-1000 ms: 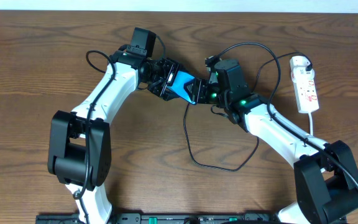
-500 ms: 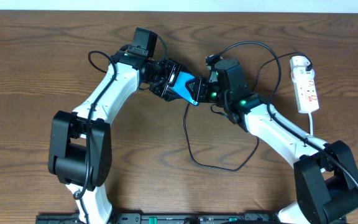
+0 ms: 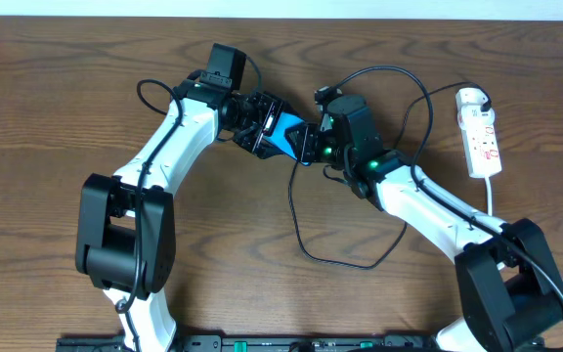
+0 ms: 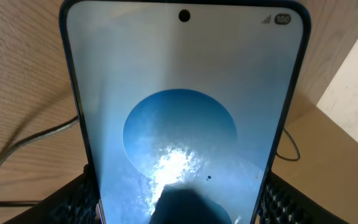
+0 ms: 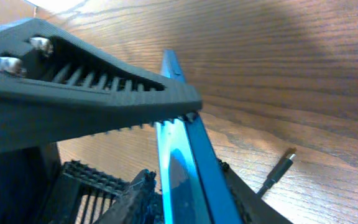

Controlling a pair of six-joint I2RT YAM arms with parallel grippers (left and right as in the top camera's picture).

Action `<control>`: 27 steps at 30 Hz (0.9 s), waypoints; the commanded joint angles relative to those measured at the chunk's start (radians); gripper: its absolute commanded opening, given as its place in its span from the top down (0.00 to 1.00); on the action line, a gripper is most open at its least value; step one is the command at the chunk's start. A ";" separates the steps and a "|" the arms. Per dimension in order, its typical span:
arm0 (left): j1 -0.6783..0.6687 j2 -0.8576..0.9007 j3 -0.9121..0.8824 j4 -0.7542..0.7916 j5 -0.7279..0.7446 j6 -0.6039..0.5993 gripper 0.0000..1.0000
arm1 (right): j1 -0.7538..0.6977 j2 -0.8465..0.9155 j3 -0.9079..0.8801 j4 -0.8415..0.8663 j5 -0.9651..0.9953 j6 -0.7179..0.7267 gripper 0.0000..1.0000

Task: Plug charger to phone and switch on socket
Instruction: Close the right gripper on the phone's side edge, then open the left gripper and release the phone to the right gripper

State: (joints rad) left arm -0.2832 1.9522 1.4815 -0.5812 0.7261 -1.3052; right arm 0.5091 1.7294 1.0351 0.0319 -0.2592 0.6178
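Brown wood-grain table (image 3: 57, 108); pale strip along far edge; bright glare.

"100" atop phone (image 4: 182, 93) screen

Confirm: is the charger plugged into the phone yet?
Not plugged in. In the right wrist view the charger plug tip lies on the table, apart from the phone.

Prob. robotics lab bench: left arm (image 3: 169, 147) and right arm (image 3: 428, 200) mounted at wood-grain table (image 3: 47, 98), power strip (image 3: 482, 142) alongside.
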 commanded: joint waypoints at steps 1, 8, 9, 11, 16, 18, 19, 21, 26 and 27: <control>-0.004 -0.017 0.006 0.004 0.048 -0.002 0.37 | 0.011 0.023 0.016 0.000 -0.005 0.000 0.72; -0.004 -0.017 0.006 0.004 0.048 -0.002 0.37 | 0.011 0.023 0.016 -0.001 -0.013 0.007 0.80; -0.004 -0.017 0.006 0.004 0.048 -0.002 0.37 | 0.011 0.023 0.016 -0.001 -0.013 0.011 0.81; -0.004 -0.017 0.006 0.004 0.048 -0.002 0.37 | 0.011 0.023 0.016 0.000 -0.016 0.014 0.83; -0.004 -0.017 0.006 0.004 0.048 -0.002 0.37 | 0.011 0.023 0.016 0.001 -0.021 0.014 0.92; -0.004 -0.017 0.006 0.004 0.048 -0.003 0.37 | 0.011 0.023 0.016 0.001 -0.021 0.014 0.98; -0.004 -0.017 0.006 0.004 0.048 -0.003 0.37 | 0.011 0.023 0.016 0.002 -0.021 0.014 0.99; -0.003 -0.017 0.006 0.004 0.048 -0.002 0.37 | 0.011 0.023 0.016 0.003 -0.021 0.016 0.99; -0.003 -0.017 0.006 0.004 0.048 -0.002 0.37 | 0.008 0.023 0.016 0.045 -0.021 0.053 0.99; -0.003 -0.017 0.006 0.004 0.048 -0.002 0.37 | 0.006 0.023 0.016 0.052 -0.020 0.063 0.99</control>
State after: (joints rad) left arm -0.2863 1.9518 1.4815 -0.5755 0.7605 -1.3090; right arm 0.5129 1.7611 1.0367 0.0555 -0.2691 0.6514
